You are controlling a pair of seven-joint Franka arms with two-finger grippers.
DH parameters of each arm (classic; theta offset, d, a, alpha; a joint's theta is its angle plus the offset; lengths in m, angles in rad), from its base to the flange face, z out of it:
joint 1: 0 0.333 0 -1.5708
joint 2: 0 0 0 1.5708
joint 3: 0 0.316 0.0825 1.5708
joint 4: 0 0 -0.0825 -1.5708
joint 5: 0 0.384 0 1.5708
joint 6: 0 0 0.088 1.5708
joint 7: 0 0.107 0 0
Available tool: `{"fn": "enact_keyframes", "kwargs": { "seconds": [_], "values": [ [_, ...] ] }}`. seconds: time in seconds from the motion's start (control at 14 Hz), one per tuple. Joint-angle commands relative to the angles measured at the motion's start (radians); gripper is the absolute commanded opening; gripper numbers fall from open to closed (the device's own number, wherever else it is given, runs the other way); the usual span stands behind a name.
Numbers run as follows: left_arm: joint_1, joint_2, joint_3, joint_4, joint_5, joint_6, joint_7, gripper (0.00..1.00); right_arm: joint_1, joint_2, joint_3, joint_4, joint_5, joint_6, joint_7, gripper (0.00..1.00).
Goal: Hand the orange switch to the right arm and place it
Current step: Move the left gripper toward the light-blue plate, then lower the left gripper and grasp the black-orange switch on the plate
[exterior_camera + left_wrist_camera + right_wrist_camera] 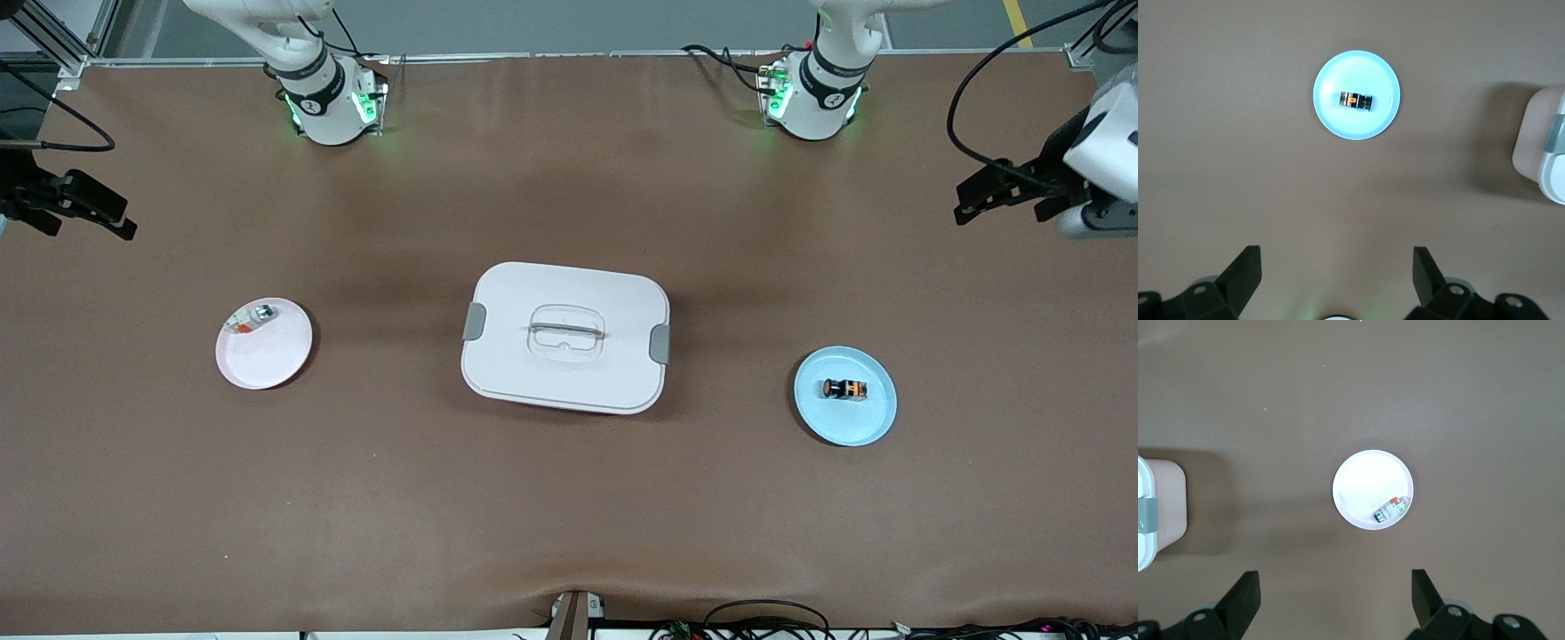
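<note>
The orange switch lies on its side on a light blue plate toward the left arm's end of the table. It also shows in the left wrist view on the plate. My left gripper hangs open and empty over bare table at that end, apart from the plate; its jaws stand wide in the left wrist view. My right gripper hangs open and empty over the right arm's end of the table.
A white lidded box with grey clips stands mid-table. A pale pink plate toward the right arm's end holds a small silver-and-white part, also in the right wrist view. Cables run along the table's near edge.
</note>
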Motion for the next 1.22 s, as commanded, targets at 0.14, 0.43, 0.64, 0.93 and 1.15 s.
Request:
{"fn": "enact_keyframes", "kwargs": {
  "seconds": [0.14,0.43,0.64,0.93,1.15],
  "values": [
    [0.029,0.141,-0.004,0.018,0.019,0.05,0.007,1.0,-0.017,-0.012,0.013,0.004,-0.009,-0.017,0.006,1.0],
    [0.031,0.202,-0.006,-0.057,0.021,0.191,0.009,1.0,-0.015,-0.012,0.013,0.003,-0.009,-0.017,0.006,1.0],
    [0.031,0.238,-0.006,-0.168,0.021,0.376,0.059,1.0,-0.017,-0.012,0.013,0.003,-0.009,-0.017,0.006,1.0],
    [0.026,0.29,-0.006,-0.286,0.021,0.614,0.059,1.0,-0.015,-0.012,0.013,0.003,-0.01,-0.017,0.006,1.0],
    [0.023,0.368,-0.009,-0.295,0.022,0.711,0.065,1.0,-0.015,-0.012,0.013,0.003,-0.01,-0.015,0.006,1.0]
  ]
}}
